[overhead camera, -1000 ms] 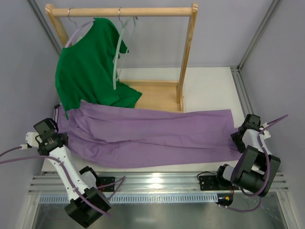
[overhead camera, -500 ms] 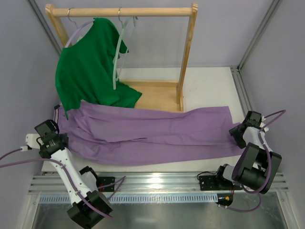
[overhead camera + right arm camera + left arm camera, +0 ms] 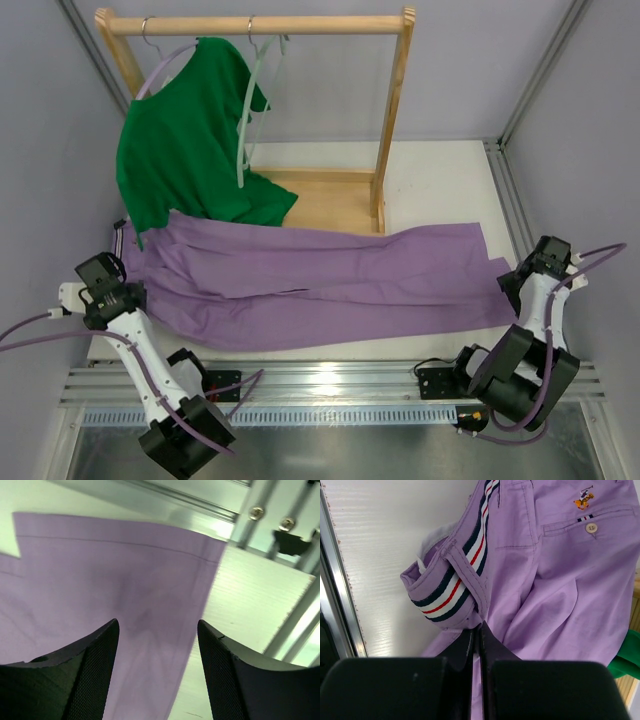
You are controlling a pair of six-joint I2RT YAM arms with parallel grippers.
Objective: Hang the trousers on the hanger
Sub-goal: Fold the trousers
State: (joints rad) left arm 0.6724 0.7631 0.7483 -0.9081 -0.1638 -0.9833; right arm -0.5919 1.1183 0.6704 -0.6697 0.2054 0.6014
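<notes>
The lilac trousers (image 3: pixel 320 280) lie spread across the table, waist at the left and leg ends at the right. My left gripper (image 3: pixel 133 293) is shut on the trousers at the waist, just below the striped waistband (image 3: pixel 451 587), with fabric pinched between the fingertips (image 3: pixel 479 630). My right gripper (image 3: pixel 512 282) is open at the right leg end, and the hem (image 3: pixel 150 605) lies flat below the spread fingers (image 3: pixel 100 650). The pale grey-green hanger (image 3: pixel 246 110) hangs bare from the wooden rail at the back.
A wooden rack (image 3: pixel 392 120) stands at the back on its base board. A dark green T-shirt (image 3: pixel 185 150) hangs on a lavender hanger (image 3: pixel 165 65) beside the bare one, and its lower edge touches the trousers. Metal frame rails (image 3: pixel 505 190) border the table's right side.
My right gripper has opened wider and drawn back to the right, off the leg end. The leg end now lies flat. The left gripper has kept its hold and hardly moved.
</notes>
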